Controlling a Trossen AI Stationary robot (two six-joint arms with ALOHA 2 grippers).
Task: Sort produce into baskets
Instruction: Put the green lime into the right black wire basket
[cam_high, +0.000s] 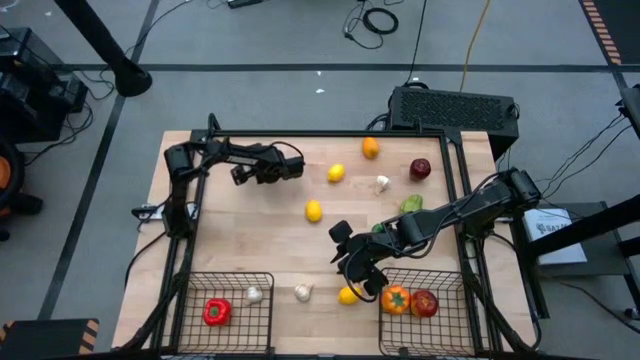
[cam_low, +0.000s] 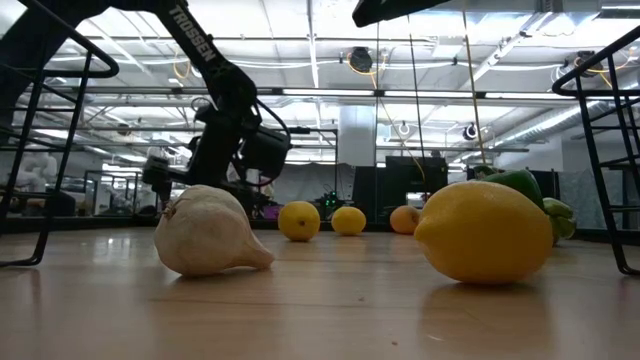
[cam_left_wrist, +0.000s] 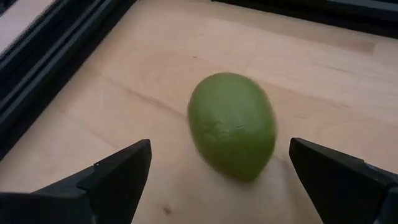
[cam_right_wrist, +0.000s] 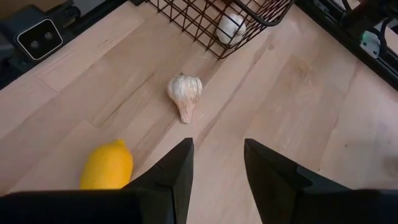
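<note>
With the left gripper spread wide around the smooth green lime at upper left of the high view, a centred squeeze is advised, while the right gripper, part-open and empty, hangs beside the lower-right black wire-mesh basket.

Grey floor strewn with cables; ceiling strip lights glow overhead.

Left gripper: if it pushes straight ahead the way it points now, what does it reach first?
The left gripper stands open, and a smooth green lime-shaped fruit lies on the pale wooden table just ahead between its fingers. It would probably meet that first.
</note>
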